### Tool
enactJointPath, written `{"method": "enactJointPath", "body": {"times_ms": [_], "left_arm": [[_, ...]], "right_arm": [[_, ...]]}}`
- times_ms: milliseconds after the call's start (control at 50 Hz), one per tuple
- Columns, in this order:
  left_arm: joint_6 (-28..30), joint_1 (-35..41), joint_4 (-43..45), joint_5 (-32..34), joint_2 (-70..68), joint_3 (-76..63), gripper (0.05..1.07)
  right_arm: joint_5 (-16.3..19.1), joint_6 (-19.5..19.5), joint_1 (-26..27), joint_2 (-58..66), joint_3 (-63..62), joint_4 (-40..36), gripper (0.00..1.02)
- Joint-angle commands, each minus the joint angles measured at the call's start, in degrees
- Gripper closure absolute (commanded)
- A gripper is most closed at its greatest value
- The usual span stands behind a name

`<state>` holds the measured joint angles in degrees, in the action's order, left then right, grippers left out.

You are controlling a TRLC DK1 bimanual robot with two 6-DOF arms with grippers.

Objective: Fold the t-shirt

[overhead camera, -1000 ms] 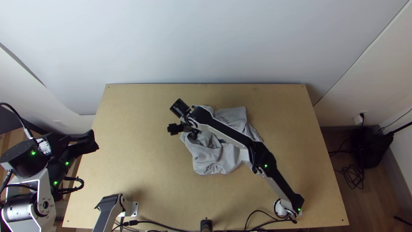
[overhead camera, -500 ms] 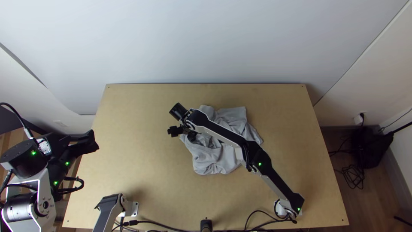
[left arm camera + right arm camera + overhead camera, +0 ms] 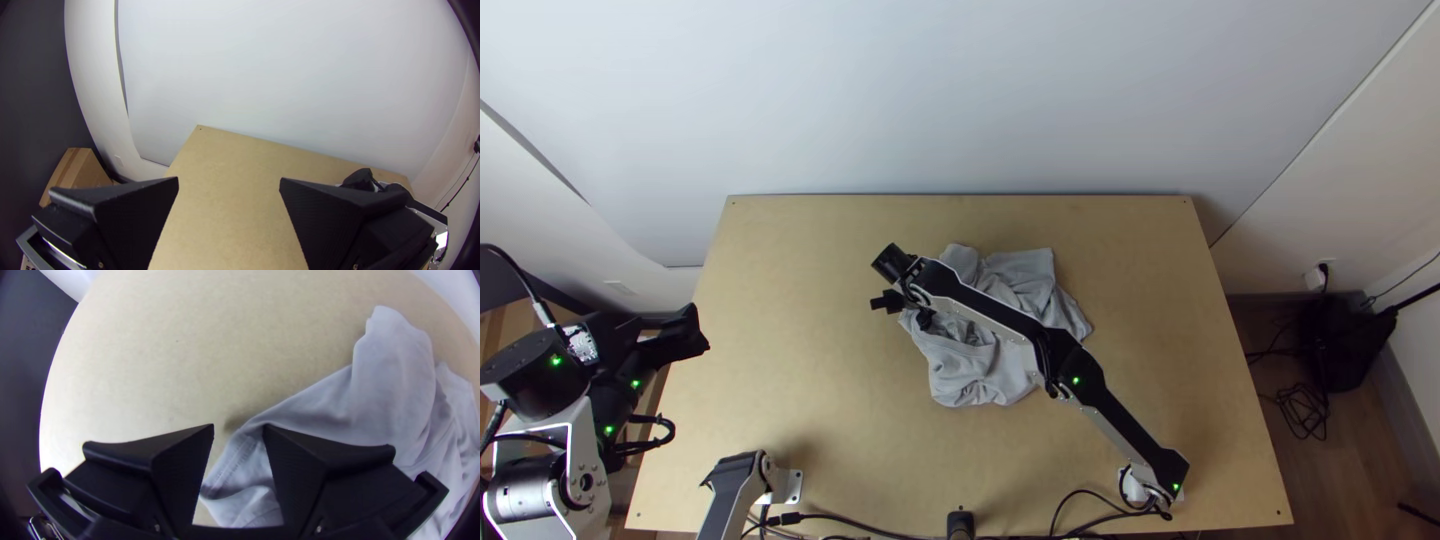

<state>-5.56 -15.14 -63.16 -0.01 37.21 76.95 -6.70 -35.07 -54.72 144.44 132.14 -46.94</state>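
One bunched t-shirt (image 3: pixel 970 365); edge shows between parted fingers of right gripper (image 3: pixel 907 310)

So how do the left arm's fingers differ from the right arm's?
The left fingers are spread wide, while the right fingers have a narrower gap. From above, the left ones hang by the table's left edge, away from the shirt; the right ones are at the shirt's left side, with grey cloth showing between them. Both pairs are black, broad and open.
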Motion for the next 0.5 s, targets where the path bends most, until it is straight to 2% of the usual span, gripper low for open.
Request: {"method": "enactJointPath", "body": {"times_ms": [0, 120, 240, 420, 440, 480], "left_arm": [[0.64, -0.42, -0.04, -0.08, -0.65, 0.4, 0.1], [0.82, -0.51, -0.13, -0.08, -0.74, 0.4, 0.1], [1.17, -0.51, -0.13, -0.08, -0.74, 0.31, 0.1], [1.61, -0.51, -0.13, -0.08, -0.74, 0.4, 0.1], [1.61, -0.51, -0.13, -0.08, -0.74, 0.4, 0.1], [1.7, -0.6, -0.13, -0.08, -0.74, 0.31, 0.1]], "right_arm": [[-1.83, 2.29, -0.39, 4.53, -0.04, -0.87, 0.58], [-2.0, 2.29, -0.56, 4.71, -0.04, -1.93, 0.59], [-2.53, 2.46, -0.56, 4.18, -0.04, -3.07, 0.79], [-2.53, 4.66, -1.44, 3.39, -0.21, -9.58, 0.8], [-2.53, 4.66, -1.53, 3.39, -0.21, -9.93, 0.82], [-2.53, 4.66, -1.44, 3.39, -0.21, -10.02, 0.93]]}}
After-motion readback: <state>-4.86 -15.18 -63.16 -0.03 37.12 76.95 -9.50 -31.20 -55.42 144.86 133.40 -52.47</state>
